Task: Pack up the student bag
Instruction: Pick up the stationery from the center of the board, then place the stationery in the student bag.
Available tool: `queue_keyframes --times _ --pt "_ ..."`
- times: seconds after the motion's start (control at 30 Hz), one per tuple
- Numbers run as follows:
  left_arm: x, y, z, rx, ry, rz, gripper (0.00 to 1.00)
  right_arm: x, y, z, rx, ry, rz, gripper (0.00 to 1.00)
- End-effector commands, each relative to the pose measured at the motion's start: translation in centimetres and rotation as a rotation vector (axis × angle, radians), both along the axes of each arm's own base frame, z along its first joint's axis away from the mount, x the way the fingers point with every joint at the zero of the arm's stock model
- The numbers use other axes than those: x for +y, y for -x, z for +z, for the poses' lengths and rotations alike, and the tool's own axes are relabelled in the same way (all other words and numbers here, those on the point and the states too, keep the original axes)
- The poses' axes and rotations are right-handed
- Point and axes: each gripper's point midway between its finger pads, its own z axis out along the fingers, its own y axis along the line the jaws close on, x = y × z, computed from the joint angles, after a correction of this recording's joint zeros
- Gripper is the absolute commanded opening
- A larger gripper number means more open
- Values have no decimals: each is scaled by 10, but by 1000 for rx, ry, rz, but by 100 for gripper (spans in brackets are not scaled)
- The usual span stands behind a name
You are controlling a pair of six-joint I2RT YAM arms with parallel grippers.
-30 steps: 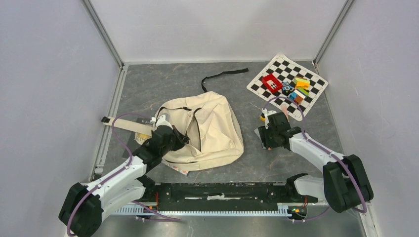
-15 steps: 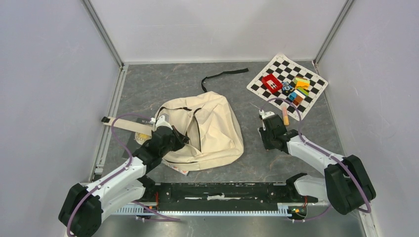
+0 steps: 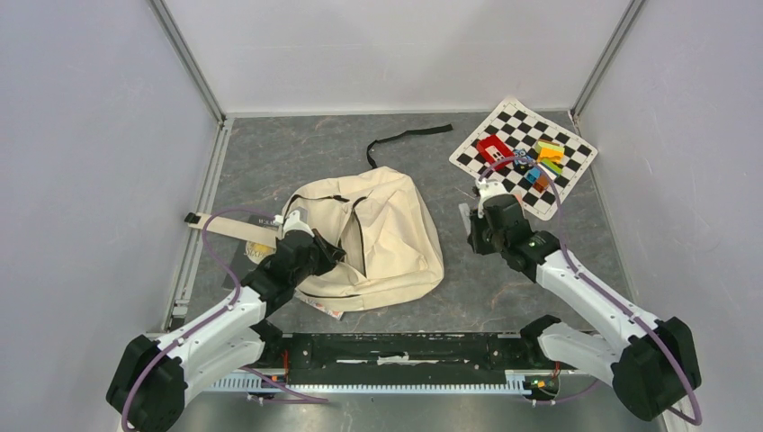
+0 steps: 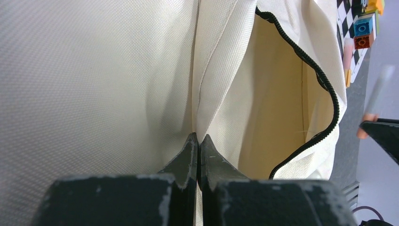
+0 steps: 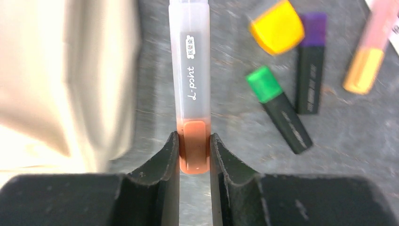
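The right jaws clamp a frosted pen (image 5: 189, 70); the left jaws, closed, seemingly pinch the student bag (image 4: 94, 70).

At the middle of the tabletop (image 3: 297, 153), the student bag (image 3: 396, 243). At the bag's twelve o'clock, joined to it, a loose strap (image 3: 414, 135). At its nine o'clock, a second strap (image 3: 238, 223), reaching over the tabletop's left edge. At its eight o'clock edge, the left fingers (image 4: 188, 155), pressed together on a fold of the bag. At its three o'clock, the right fingers (image 5: 164, 160), clamped on a pen (image 5: 189, 94), between bag and several markers (image 5: 308, 80). At two o'clock, near the far right corner, a mat (image 3: 522, 121) with blocks (image 3: 544, 160) on it.
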Motion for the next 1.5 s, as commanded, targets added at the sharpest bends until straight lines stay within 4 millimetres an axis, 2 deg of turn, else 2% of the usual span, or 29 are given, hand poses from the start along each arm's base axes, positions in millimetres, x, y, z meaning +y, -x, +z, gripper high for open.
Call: queue_keyframes --times 0.0,0.2,0.3,0.57,0.73,0.87,1.23,1.33,1.47 --pt "-10 0 7 -9 82 -4 2 66 -1 60 -83 -221 100 0" --pt "-10 0 6 -6 89 -1 2 154 33 123 -155 -547 206 0" --pt "-9 0 5 -5 92 6 2 182 47 140 -179 -623 220 0" --pt "-9 1 5 -5 99 6 2 248 75 147 -133 -731 290 0" --pt "-10 1 6 -6 102 4 2 282 81 135 -95 -717 328 0" --pt "-10 2 7 -6 105 1 2 298 76 114 -53 -676 316 0" --pt "-10 3 6 -5 104 -5 2 324 54 83 -53 -588 270 0" --pt "-11 3 7 -8 105 -5 2 321 49 65 -46 -539 231 0" --pt "-11 2 7 -6 104 -7 2 306 41 43 -59 -481 161 0"
